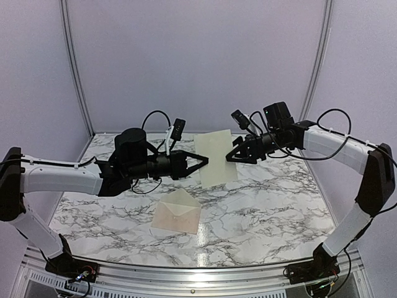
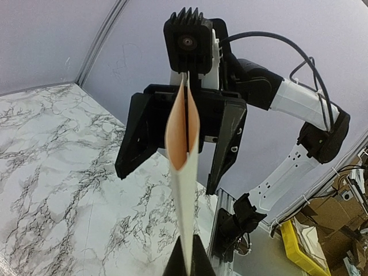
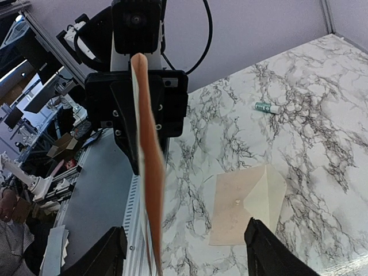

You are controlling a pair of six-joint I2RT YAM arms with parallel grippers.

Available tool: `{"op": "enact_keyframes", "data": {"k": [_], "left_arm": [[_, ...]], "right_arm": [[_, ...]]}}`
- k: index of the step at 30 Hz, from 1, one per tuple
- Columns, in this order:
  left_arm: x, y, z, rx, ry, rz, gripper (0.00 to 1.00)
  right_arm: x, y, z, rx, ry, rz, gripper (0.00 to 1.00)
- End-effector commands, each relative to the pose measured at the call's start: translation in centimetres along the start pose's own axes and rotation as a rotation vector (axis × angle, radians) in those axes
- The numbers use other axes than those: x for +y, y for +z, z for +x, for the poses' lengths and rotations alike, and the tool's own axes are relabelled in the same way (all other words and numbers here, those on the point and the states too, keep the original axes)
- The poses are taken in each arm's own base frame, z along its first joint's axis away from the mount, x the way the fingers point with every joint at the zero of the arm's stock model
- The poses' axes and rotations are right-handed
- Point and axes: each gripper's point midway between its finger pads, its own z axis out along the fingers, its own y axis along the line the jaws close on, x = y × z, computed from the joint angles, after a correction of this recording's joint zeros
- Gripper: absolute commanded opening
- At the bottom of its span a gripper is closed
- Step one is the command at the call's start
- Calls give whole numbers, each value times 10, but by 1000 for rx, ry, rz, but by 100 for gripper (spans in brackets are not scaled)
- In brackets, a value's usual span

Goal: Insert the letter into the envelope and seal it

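The letter [image 1: 214, 156] is a pale peach sheet held upright in the air above the table's middle. My left gripper [image 1: 206, 161] is shut on its left edge; in the left wrist view the fingertips [image 2: 201, 261] pinch the sheet [image 2: 185, 172] edge-on. My right gripper [image 1: 233, 154] is open, its fingers [image 2: 138, 135] standing on either side of the sheet's right edge and closing. In the right wrist view the sheet [image 3: 150, 172] hangs between the wide-apart fingers [image 3: 103, 256]. The cream envelope [image 1: 177, 212] lies flat on the table below, flap open, and also shows in the right wrist view [image 3: 244, 204].
The marble table [image 1: 273, 211] has a metal rail along its near edge [image 1: 198, 273]. A small white and green tube [image 3: 267, 107] lies on the table beyond the envelope in the right wrist view. Pale walls stand behind and at both sides.
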Motion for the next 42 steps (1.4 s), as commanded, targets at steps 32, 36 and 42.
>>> {"op": "enact_keyframes", "data": {"k": [32,36,42], "left_arm": [[30,-6,-10,-38,17,-133,46],[61,-32,-5,51,107,-311,66],[118,-69,5,264,210,-551,74]], "right_arm": [[9,-5,-1,10,-79,11,0],[-29,-31,15,85,-69,189,0],[-65,-65,53,204,-49,378,0]]}}
